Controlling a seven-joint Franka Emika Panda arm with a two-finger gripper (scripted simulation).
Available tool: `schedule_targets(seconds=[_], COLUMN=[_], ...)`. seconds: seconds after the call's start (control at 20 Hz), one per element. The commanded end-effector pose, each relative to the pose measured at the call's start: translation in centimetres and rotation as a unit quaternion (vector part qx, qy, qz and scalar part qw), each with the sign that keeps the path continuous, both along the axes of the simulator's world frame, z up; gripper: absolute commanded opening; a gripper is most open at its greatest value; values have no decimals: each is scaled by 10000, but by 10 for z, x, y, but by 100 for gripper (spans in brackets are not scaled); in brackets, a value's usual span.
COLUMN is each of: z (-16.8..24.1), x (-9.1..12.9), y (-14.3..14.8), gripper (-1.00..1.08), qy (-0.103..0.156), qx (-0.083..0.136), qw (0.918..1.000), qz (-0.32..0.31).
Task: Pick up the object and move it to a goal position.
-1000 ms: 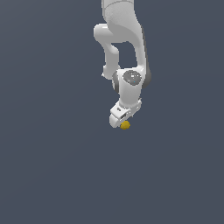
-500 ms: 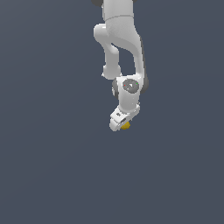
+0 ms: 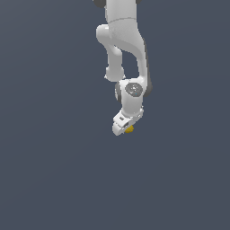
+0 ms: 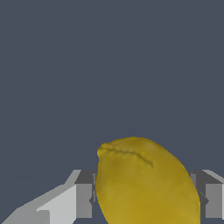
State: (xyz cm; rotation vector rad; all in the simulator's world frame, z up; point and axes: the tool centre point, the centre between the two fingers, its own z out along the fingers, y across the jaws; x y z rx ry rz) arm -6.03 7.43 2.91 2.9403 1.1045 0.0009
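The object [image 4: 146, 183] is a mustard-yellow, lemon-like lump that fills the lower part of the wrist view, held between two grey fingers [image 4: 83, 199], one on each side of it. In the exterior view only a small yellow edge of the object [image 3: 130, 129] shows below the white hand. The gripper [image 3: 126, 128] hangs at the end of the white arm, tilted, and is shut on the object. No goal marker shows in either view.
A plain dark grey-blue surface [image 3: 54, 170] fills the background in both views. The white arm [image 3: 123, 49] comes down from the top of the exterior view. Nothing else shows.
The hand with the object has moved only slightly lower in the exterior view. The wrist joint has dropped and more of the object is hidden behind the hand.
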Motion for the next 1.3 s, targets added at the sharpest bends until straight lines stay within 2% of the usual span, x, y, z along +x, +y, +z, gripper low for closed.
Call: schedule_targets(seconds=[0.0,0.35,0.6,0.9,1.25], z=[-1,4,20,58,123], x=[0,0,1,2,5], y=[1,-3,-16,-44,-93], gripper=[-100,-100,-100,-100,-100], qy=[4,0,0,0,1], qx=[2,0,0,-1,10], qw=[10000,10000,10000,10000,10000], qz=[5,1,1,4,9])
